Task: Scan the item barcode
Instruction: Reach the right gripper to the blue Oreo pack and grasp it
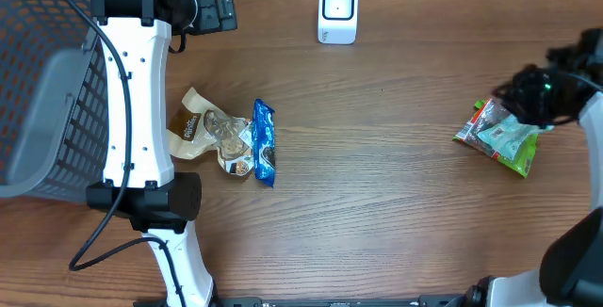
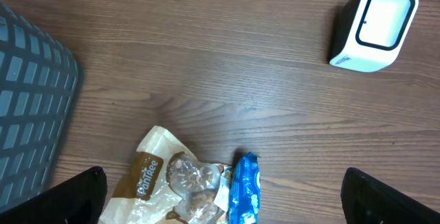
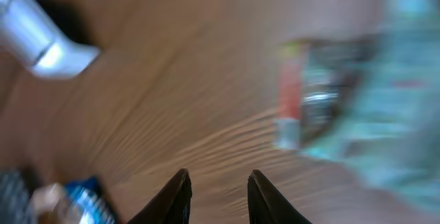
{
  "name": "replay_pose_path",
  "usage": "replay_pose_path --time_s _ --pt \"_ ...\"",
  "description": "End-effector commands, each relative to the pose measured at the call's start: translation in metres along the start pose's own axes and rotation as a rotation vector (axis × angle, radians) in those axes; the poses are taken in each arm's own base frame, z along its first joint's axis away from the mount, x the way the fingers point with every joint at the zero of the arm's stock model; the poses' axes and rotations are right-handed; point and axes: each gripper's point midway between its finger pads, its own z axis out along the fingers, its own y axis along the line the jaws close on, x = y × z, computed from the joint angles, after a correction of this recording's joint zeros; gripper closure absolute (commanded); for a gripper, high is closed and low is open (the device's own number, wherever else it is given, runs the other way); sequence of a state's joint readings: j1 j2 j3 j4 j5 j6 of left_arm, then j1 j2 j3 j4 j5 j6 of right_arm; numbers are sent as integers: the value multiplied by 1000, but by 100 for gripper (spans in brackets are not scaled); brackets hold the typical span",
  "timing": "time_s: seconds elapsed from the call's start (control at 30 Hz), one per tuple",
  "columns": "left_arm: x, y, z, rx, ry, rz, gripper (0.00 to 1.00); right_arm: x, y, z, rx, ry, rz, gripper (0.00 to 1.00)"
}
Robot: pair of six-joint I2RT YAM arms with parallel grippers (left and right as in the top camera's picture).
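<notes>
The crinkly green-and-red foil packet (image 1: 499, 137) lies flat at three o'clock on the wood-grain table (image 1: 396, 203). My right gripper (image 3: 218, 189) hangs just by it, fingers narrowly parted and holding nothing. My left gripper (image 2: 230, 196) gapes wide, empty.

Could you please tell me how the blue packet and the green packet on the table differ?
The blue packet is narrow and long, while the green packet is broader and carries red and white patches. The blue packet lies right against a tan-and-clear bag near the left arm, whereas the green packet lies under a pale teal packet, at the right side. Both lie flat on the wooden table.
</notes>
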State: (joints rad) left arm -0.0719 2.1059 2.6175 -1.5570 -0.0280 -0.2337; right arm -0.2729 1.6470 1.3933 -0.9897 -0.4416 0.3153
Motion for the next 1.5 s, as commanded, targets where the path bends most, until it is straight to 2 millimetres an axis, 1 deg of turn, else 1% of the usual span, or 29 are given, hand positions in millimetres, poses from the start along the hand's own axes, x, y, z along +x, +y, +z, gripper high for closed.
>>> replay_pose_path --time_s 0.0,0.17,0.2,0.33,0.37,0.47,0.57,0.7,0.9,1.03,1.17,1.27,1.37,1.47 --pt "-2 0 -3 -3 -10 1 0 29 70 -2 -144 44 -182 71" --pt "-2 0 -3 -3 -10 1 0 76 133 23 -213 113 -333 71" --pt "-2 0 -3 -3 -10 1 0 82 142 28 -211 111 -347 71" --pt "-2 0 -3 -3 -10 1 0 105 168 54 -165 90 -366 73" --pt "-2 0 -3 -3 -10 1 0 112 175 61 -168 98 -372 75" --pt "-2 0 -3 -3 -10 1 1 139 192 85 -185 149 -395 77" --pt "-2 0 -3 -3 -10 1 0 164 202 108 -189 197 -415 78" --pt "-2 0 -3 -3 -10 1 0 188 213 132 -203 233 -445 79" --pt "-2 0 -3 -3 -10 1 1 211 229 150 -243 243 -496 80" --pt "-2 0 -3 -3 -10 1 0 229 236 163 -254 267 -491 83" --pt "-2 0 -3 -3 -10 1 0 252 236 185 -253 300 -512 84" --pt "-2 0 -3 -3 -10 1 0 264 231 198 -236 326 -512 84" --pt "-2 0 -3 -2 -10 1 0 272 227 205 -224 346 -513 85" --pt "-2 0 -3 -3 -10 1 0 279 230 206 -244 363 -522 85"
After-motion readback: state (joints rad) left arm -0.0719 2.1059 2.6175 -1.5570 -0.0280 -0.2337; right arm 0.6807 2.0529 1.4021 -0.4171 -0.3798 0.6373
